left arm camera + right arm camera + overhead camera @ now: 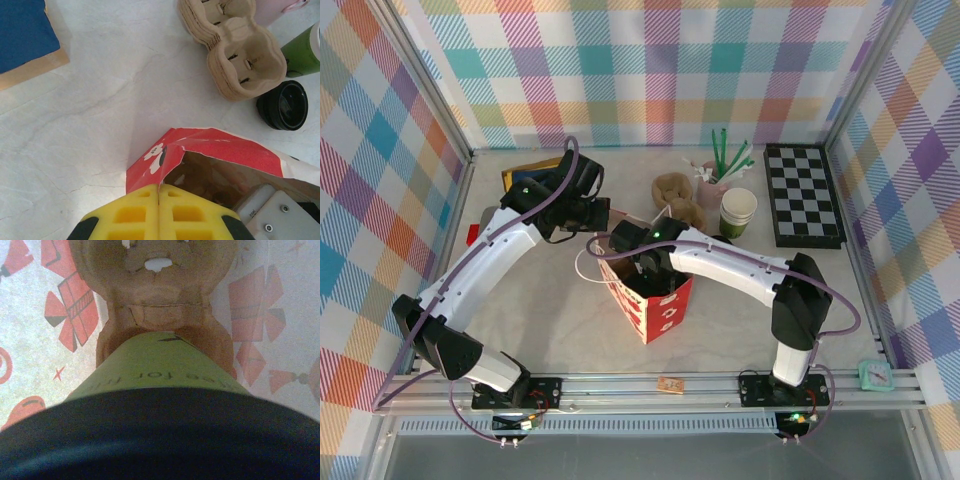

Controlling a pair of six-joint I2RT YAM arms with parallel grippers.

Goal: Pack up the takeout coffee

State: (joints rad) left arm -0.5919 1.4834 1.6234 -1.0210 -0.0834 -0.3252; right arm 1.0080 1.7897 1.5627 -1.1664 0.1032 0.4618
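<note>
Cup over carrier: the takeout coffee [160, 365] stands inside the red paper bag [665, 315], straight ahead of the right gripper [655, 283], which reaches down through the bag's open mouth. In the right wrist view its black lid [160, 440] sits closest to the wrist. Its green wall runs away from the hand toward the near pocket of a brown pulp carrier [160, 290] lying on the bag's floor.

The cup's long axis is upright and in line with the hand's reach, with the lid toward the wrist and the foot toward the carrier. Whether the foot is bedded in the pocket or hangs just above it cannot be told, as the cup's own wall covers the join. The right fingers are out of sight behind the lid, so it is also unclear whether they clasp the cup or stand wide beside it.

The left gripper [159, 192] has its yellow fingers pressed together on a corner of the bag's rim, to one side of the cup and above it, and it appears to be holding the mouth open. Of the two arms the right is plainly the nearer, with the coffee directly under its hand.

Any coming move looks likely to run along that same upright line, down to seat the cup or back up and out. The carrier's second pocket lies beyond the cup, farther from the hand.
</note>
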